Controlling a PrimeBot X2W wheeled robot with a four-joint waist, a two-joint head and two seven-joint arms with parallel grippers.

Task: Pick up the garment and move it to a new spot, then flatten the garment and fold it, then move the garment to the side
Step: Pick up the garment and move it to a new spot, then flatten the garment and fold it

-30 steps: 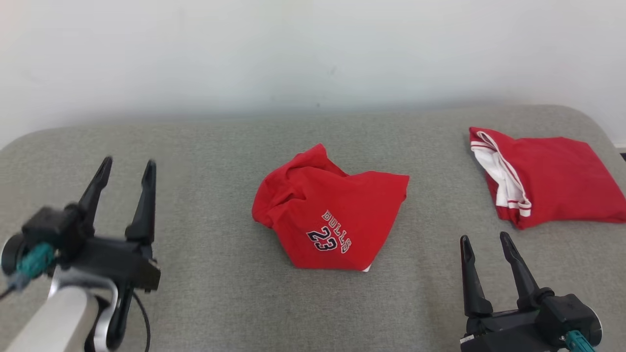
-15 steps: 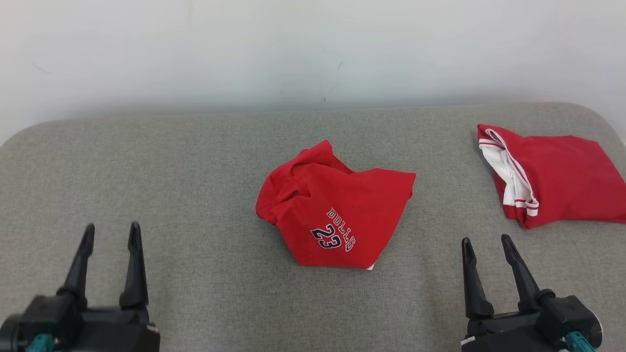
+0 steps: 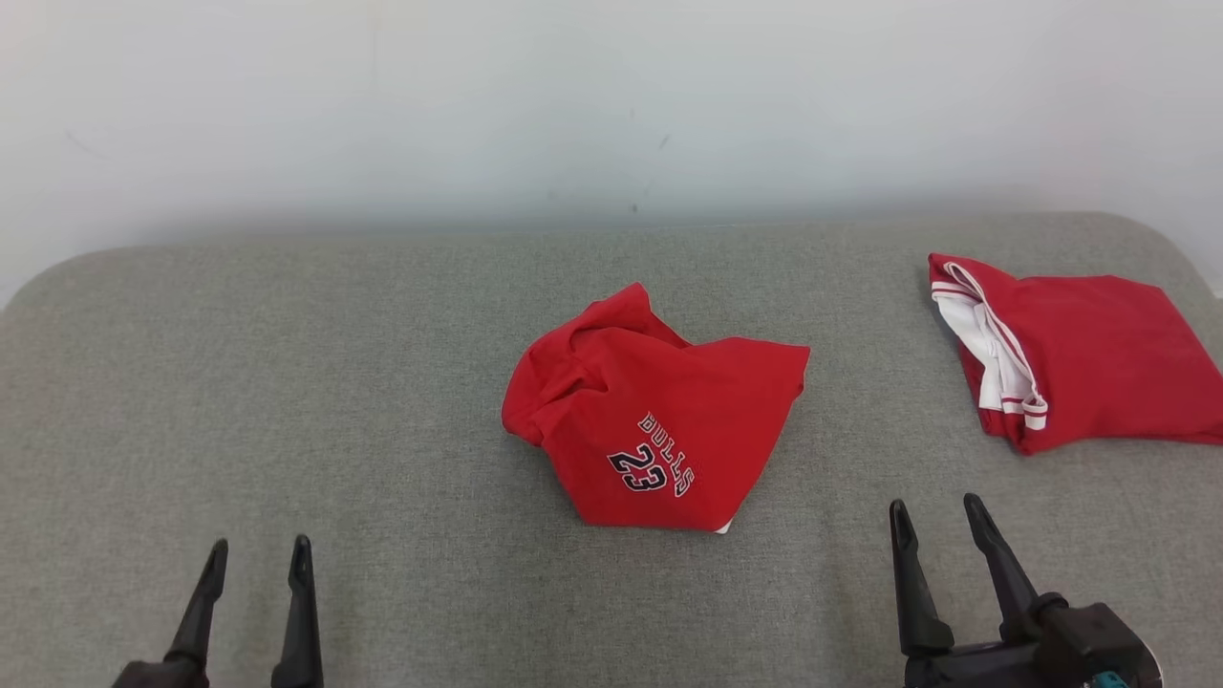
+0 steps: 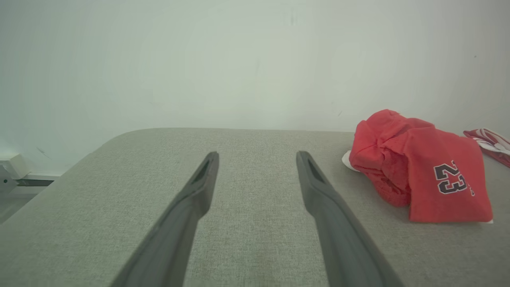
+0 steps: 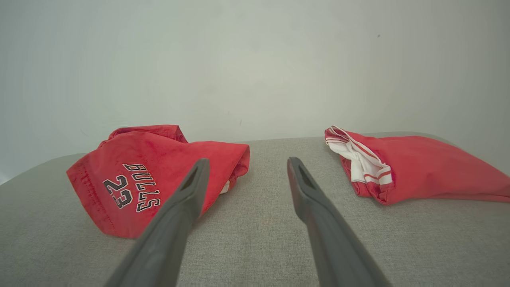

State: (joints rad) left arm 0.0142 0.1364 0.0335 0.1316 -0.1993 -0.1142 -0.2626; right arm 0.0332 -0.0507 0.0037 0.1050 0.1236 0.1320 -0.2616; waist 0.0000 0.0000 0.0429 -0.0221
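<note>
at step 1: pickup of the untouched red bulls 23 garment [image 3: 659, 420]. holding nothing, left gripper [image 3: 261, 543] and right gripper [image 3: 934, 503] spread wide. next: reach in, pinch a fold.

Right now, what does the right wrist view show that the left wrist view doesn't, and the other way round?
Right wrist view, not the left: the open right gripper, the folded red garment nearly whole with its white striped trim, and readable BULLS lettering. Left wrist view, not the right: the open left gripper and a pale box at the far left edge. Both: the crumpled red garment with its 23, on the grey padded surface before a pale wall; the folded one is a mere sliver in the left wrist view.
</note>
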